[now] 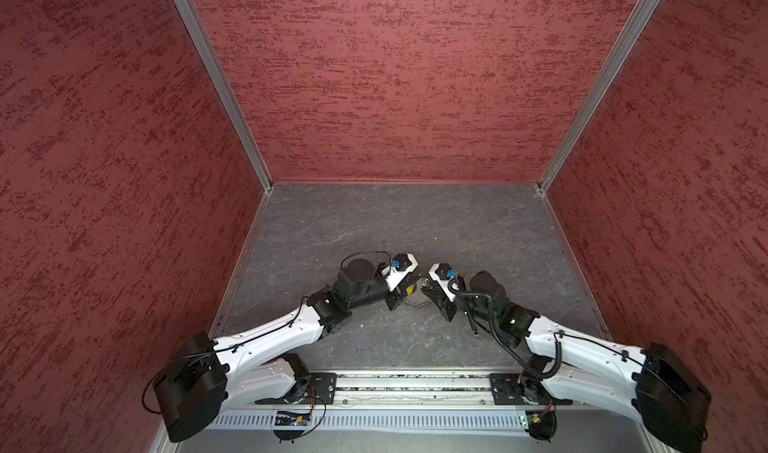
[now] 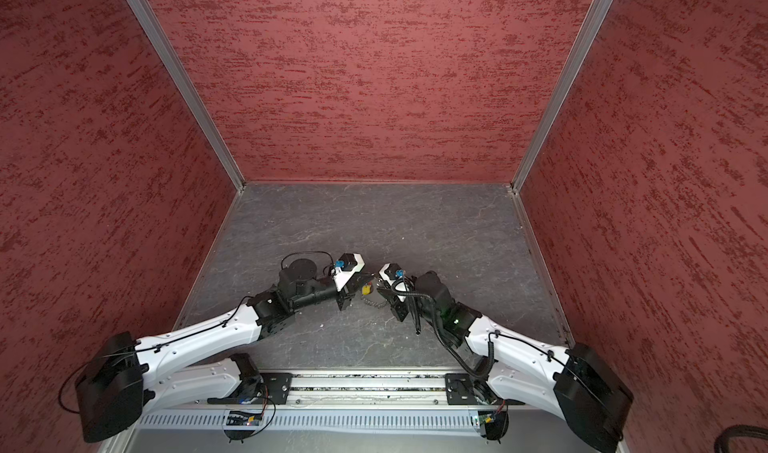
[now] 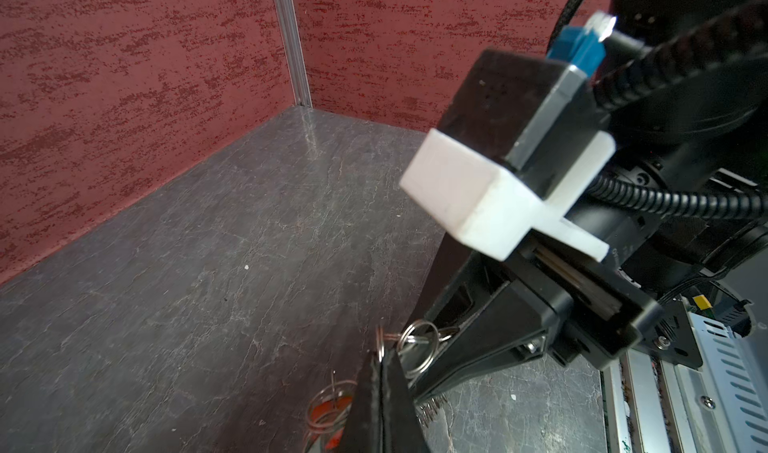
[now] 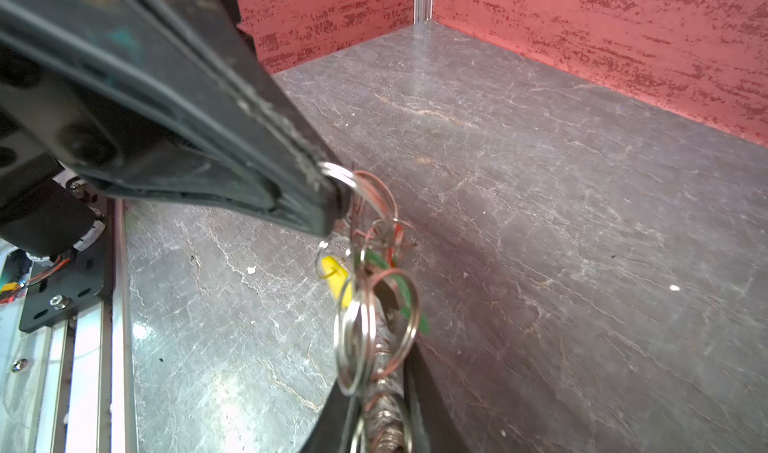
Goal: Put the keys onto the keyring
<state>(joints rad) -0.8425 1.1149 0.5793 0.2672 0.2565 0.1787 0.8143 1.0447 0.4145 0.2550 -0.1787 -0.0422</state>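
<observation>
The keyring, a string of small silver rings, hangs slack between my two grippers well above the grey floor; in both top views it shows as a short chain. The left gripper is shut on one ring at its end, its tip also seen pinching that ring. My right gripper is closed around the bunched rings at the other end. Among the rings hang a yellow key and a green key. A red key shows beside the left fingers. The yellow key sits between the grippers.
Red textured walls close the grey stone-pattern floor on three sides. A metal rail with the arm bases runs along the front edge. The grippers almost touch at mid-floor.
</observation>
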